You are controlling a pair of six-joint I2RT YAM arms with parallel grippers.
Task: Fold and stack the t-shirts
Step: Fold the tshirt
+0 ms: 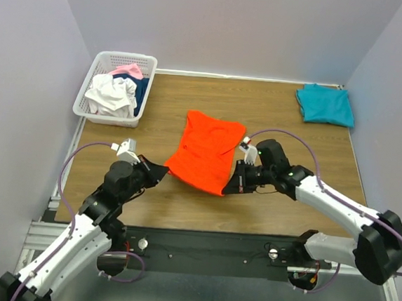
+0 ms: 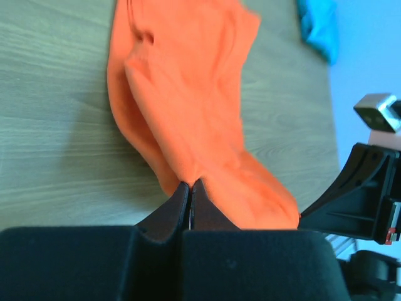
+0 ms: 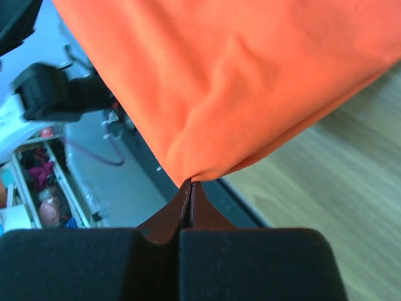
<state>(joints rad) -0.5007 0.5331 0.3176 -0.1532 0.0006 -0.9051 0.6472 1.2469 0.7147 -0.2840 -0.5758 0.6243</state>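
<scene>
Orange-red t-shirt: ctr of top view, far part w/ some wrinkles on wooden table, its near hem held up off the table toward the bottom of the frame. White plastic basket: upper left of top view, at table's far-left corner, well apart from the orange-red t-shirt. Teal t-shirt: upper right of top view, folded, lying alone near the far-right corner. Basket contents, 3 items crumpled together: white garment in front, navy garment at right, pink garment at back. L gripper: clenched, 2 fingertips pinching the orange fabric at the hem's lower-left corner (bottom ctr of L wrist view). R gripper: likewise clenched, tips pinching a bunched edge of the same shirt at the hem's lower-right corner (bottom ctr of R wrist view).
</scene>
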